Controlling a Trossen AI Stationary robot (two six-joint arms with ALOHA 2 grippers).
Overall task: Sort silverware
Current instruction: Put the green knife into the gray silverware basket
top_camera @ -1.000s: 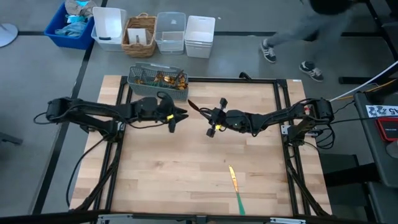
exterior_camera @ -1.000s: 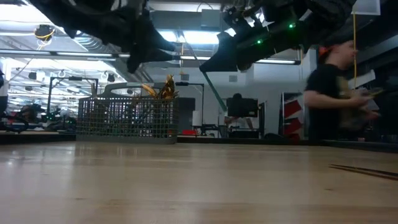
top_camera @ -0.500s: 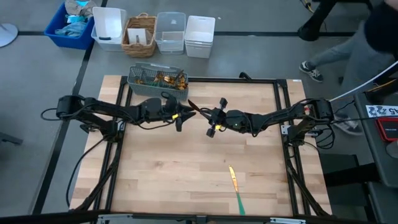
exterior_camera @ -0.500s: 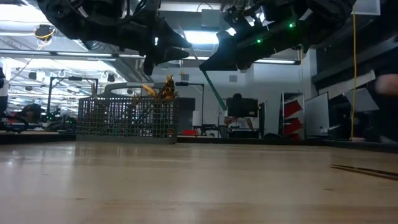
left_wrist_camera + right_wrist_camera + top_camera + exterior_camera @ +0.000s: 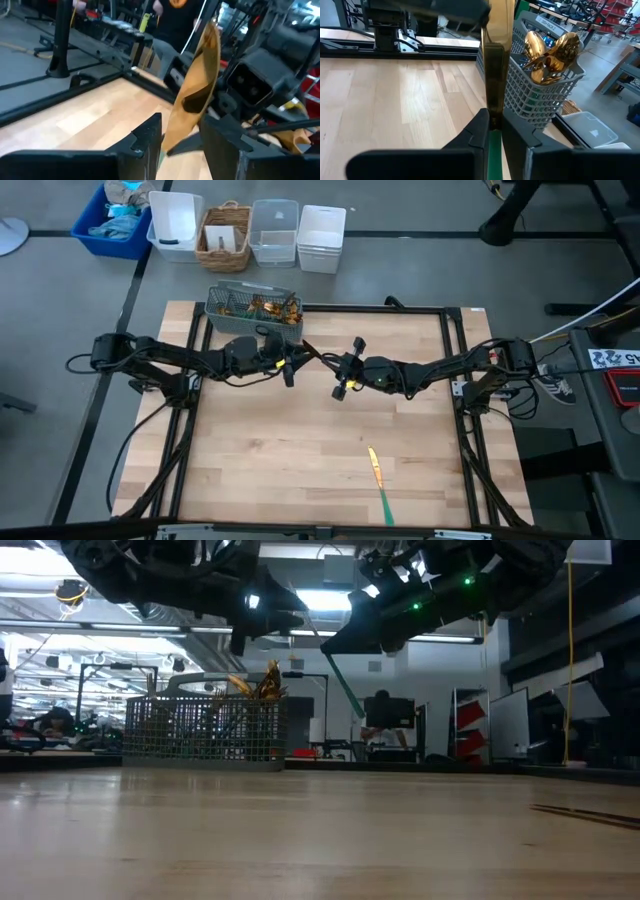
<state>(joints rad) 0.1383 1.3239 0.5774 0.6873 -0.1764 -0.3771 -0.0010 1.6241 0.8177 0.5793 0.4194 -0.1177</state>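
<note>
Silverware: gold heads and blades, slim teal-green handles, shiny metal look. Three spots: a bunch in the basket, one piece in mid-air between the arms, one loose on the table.
Held knife [image 5: 496, 65]: flat gold blade on a green handle, up in the air near the middle back of the table, just off the basket's corner. In the low view it shows as a thin slanted green stick [image 5: 341, 681].
Right gripper [image 5: 335, 366]: fingers pinched narrow on the knife's green handle, clamped at the joint with the blade.
Left gripper [image 5: 292, 364]: reaching in from the other side, right at the knife's gold blade. Its fingers [image 5: 149, 134] sit either side of the blade with a bit of gap showing, so it looks open around it, not clamped.
Loose piece [image 5: 378, 483]: one, lying flat near the front of the table toward the right, gold end pointing to the back, green handle to the front. Can't tell if it's a knife or a fork.
Basket [image 5: 228, 308]: one grey wire-mesh caddy, rectangular, at the back left of the table. Gold spoon bowls [image 5: 551, 55] and other heads stick up out of it; too tangled to count.
Table [image 5: 260, 470]: light wood planks with a black frame around it.
Bins behind the table [image 5: 248, 235]: five in a row on the floor: one blue, two white, one woven wicker, one clear plastic.
</note>
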